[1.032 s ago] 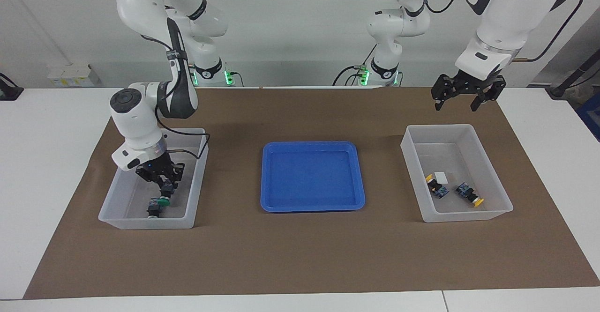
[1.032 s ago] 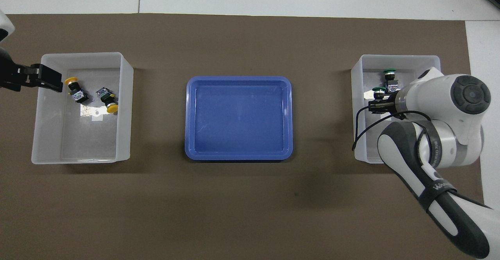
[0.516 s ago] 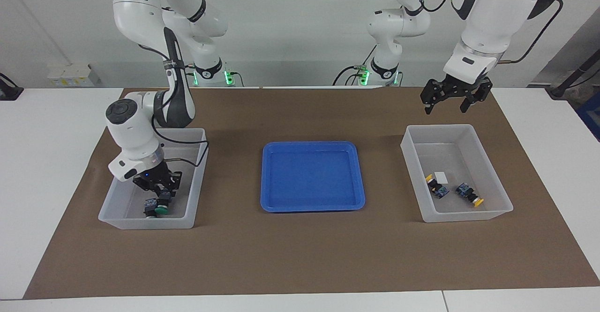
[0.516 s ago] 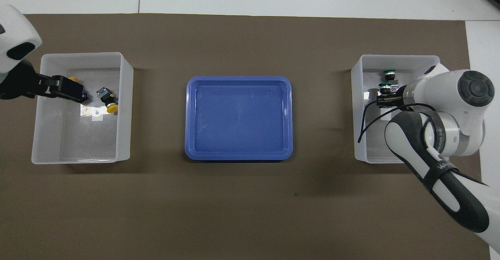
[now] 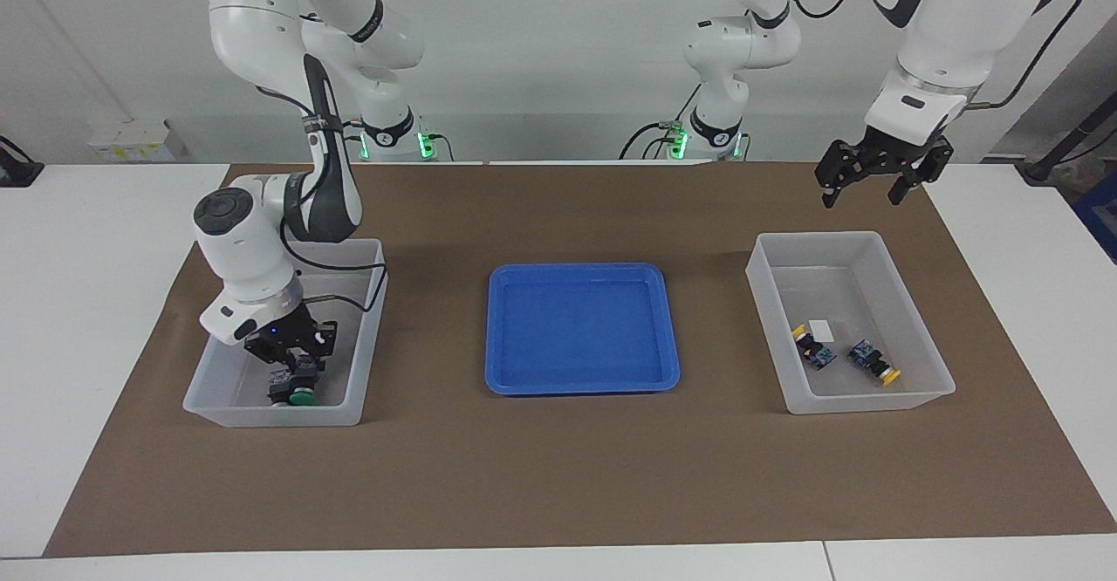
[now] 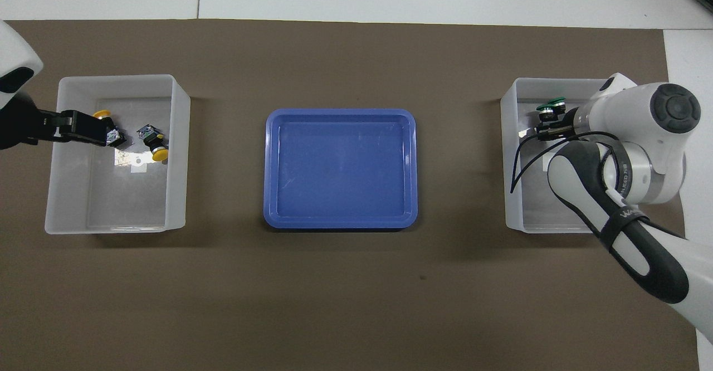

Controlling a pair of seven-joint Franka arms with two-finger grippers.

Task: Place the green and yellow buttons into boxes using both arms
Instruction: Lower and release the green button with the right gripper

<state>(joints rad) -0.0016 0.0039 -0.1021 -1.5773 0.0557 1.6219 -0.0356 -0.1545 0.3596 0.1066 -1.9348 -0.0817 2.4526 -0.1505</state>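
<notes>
Lowered since a second ago, the green button (image 5: 301, 395) in the right claw (image 5: 295, 378) now sits down inside the box (image 5: 229, 406) at the right arm's end, claw clenched on it, right beside the second green button (image 5: 280, 382). Two yellow buttons (image 5: 875, 364) (image 5: 812, 347) lie in the other box (image 5: 907, 280). Its fingers spread, the left claw (image 5: 862, 187) hangs above that box's robot-side edge. Between the boxes lies a blue tray (image 5: 579, 385) on the surface (image 5: 87, 302).
</notes>
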